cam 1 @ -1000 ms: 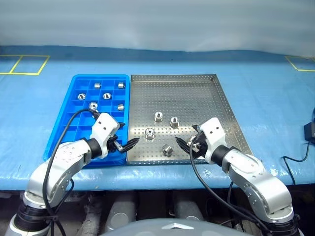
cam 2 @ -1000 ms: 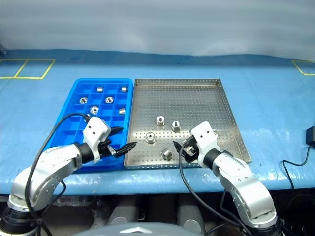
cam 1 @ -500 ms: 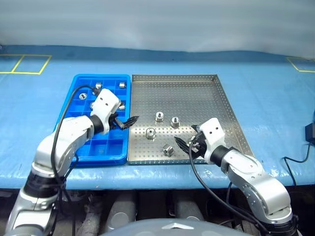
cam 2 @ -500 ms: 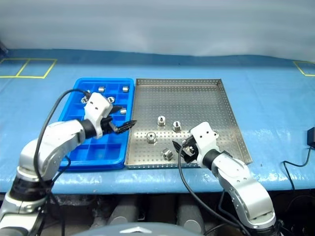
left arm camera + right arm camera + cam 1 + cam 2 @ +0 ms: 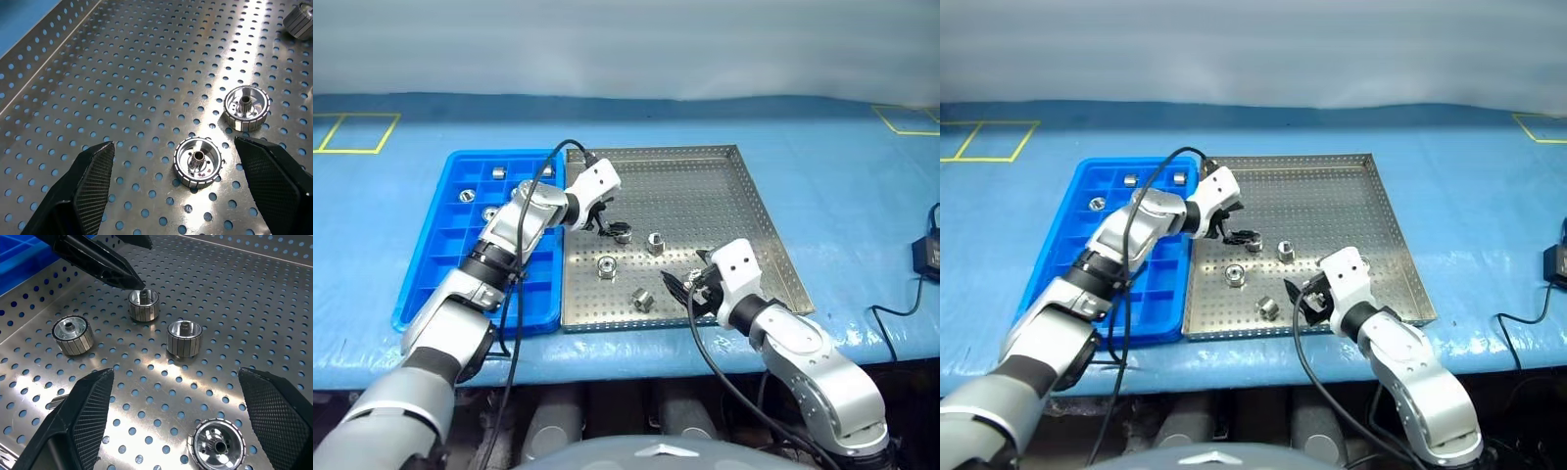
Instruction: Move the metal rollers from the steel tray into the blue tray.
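**Left jaws poised over a roller**

My left gripper [image 5: 195,161] is spread wide around one of the metal rollers [image 5: 197,162] on the steel tray [image 5: 705,186]. I judge it hard, heavy and slick; pinch its ribbed sides. My left arm reaches across the blue tray [image 5: 431,264]. My right gripper [image 5: 176,416] hovers open nearby.

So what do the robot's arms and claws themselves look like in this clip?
Both arms are rounded silver-grey metal segments joined by black bands, each ending in a white wrist housing. The left claw and right claw each have two black tapered fingers with a fine cross-hatched texture. A black cable loops loosely along each arm.
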Robot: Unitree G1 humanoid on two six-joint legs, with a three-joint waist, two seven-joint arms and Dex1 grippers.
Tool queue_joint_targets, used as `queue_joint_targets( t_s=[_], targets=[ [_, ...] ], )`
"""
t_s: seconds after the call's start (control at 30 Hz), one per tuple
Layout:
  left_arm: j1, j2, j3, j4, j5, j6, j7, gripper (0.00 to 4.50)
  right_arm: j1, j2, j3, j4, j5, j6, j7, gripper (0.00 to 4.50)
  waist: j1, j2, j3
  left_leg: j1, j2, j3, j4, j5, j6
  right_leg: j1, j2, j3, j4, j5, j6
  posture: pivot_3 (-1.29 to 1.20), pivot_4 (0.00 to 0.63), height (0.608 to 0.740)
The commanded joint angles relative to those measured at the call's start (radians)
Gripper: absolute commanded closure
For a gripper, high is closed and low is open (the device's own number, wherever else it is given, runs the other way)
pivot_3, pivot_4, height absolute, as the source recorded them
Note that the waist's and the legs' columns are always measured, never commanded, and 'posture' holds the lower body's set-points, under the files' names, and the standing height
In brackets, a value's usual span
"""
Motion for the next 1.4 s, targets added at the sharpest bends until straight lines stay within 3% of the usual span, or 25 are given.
queue_joint_targets(
  t_s=[0.03, 0.27, 0.37, 0.57, 0.7, 0.83, 0.93, 1.07, 1.2, 1.4],
  targets=[
    [-0.035, -0.034, -0.011, 0.070, 0.039, -0.060, -0.056, 0.22, 0.008, 0.008, -0.011, -0.050, -0.006, -0.029, -0.012, 0.24, -0.004, 0.000, 0.000, 0.000, 0.000, 0.000, 0.000, 0.000, 0.000, 0.000, 0.000, 0.001, 0.000, 0.000, 0.000, -0.07, 0.150, 0.740],
    [-0.054, -0.102, -0.037, 0.235, 0.130, -0.122, -0.094, 0.22, 0.001, 0.010, -0.005, -0.045, -0.012, -0.035, -0.014, 0.24, -0.008, 0.000, 0.000, 0.000, 0.000, 0.001, 0.002, -0.001, 0.001, 0.000, 0.000, 0.002, 0.000, 0.000, 0.001, -0.08, 0.150, 0.740],
    [-0.057, -0.122, -0.040, 0.297, 0.181, -0.156, -0.062, 0.78, 0.002, 0.011, -0.004, -0.044, -0.015, -0.036, -0.015, 0.21, -0.005, 0.000, 0.000, 0.000, 0.000, 0.002, 0.003, -0.001, 0.002, 0.001, 0.000, 0.003, 0.000, 0.002, 0.005, -0.09, 0.150, 0.740],
    [-0.047, -0.120, 0.026, 0.259, 0.174, -0.174, -0.053, 2.77, 0.002, 0.011, -0.003, -0.043, -0.017, -0.037, -0.015, 0.21, -0.010, -0.001, 0.000, 0.001, 0.000, 0.003, 0.004, -0.001, 0.003, 0.001, 0.000, 0.005, 0.000, 0.002, 0.005, -0.07, 0.150, 0.740],
    [-0.024, -0.075, 0.135, 0.092, 0.119, -0.099, -0.016, 2.81, -0.016, 0.009, 0.006, -0.032, -0.014, -0.038, -0.006, 0.21, -0.015, 0.000, 0.000, 0.000, 0.000, 0.004, 0.004, -0.001, 0.003, -0.001, 0.000, 0.006, 0.001, 0.004, 0.005, -0.05, 0.150, 0.740],
    [0.066, -0.025, 0.278, -0.200, 0.074, 0.041, 0.090, 2.81, -0.059, 0.015, 0.038, -0.009, -0.013, -0.038, 0.010, 0.21, -0.014, 0.000, 0.000, -0.002, 0.001, 0.003, 0.004, -0.001, 0.003, -0.002, 0.000, 0.006, 0.001, 0.008, 0.005, -0.01, 0.150, 0.740],
    [0.258, -0.037, 0.486, -0.557, 0.111, 0.140, 0.328, 2.81, -0.132, 0.033, 0.099, 0.030, -0.007, -0.044, 0.039, 0.21, -0.014, 0.000, 0.000, -0.001, 0.000, 0.003, 0.003, -0.002, 0.003, -0.001, -0.001, 0.005, 0.000, 0.008, 0.006, 0.05, 0.150, 0.740],
    [0.438, -0.081, 0.592, -0.805, 0.184, 0.215, 0.547, 2.81, -0.209, 0.060, 0.164, 0.078, -0.001, -0.052, 0.078, 0.21, 0.003, 0.000, 0.000, 0.000, 0.001, 0.004, 0.003, -0.001, 0.002, -0.002, -0.001, 0.006, 0.001, 0.008, 0.005, 0.10, 0.150, 0.740],
    [0.567, -0.143, 0.641, -0.918, 0.228, 0.241, 0.694, 2.81, -0.274, 0.074, 0.227, 0.116, 0.002, -0.064, 0.127, 0.21, 0.047, -0.001, 0.000, 0.003, 0.000, 0.002, 0.003, -0.001, 0.002, 0.003, -0.001, 0.004, 0.001, 0.008, 0.005, 0.16, 0.150, 0.740],
    [0.666, -0.182, 0.658, -0.893, 0.250, 0.215, 0.799, 2.81, -0.323, 0.080, 0.266, 0.156, -0.004, -0.083, 0.166, 0.21, 0.082, -0.001, 0.000, 0.008, -0.001, 0.001, 0.004, -0.001, 0.002, 0.010, -0.002, 0.002, -0.001, 0.006, 0.002, 0.19, 0.150, 0.740]
  ],
)
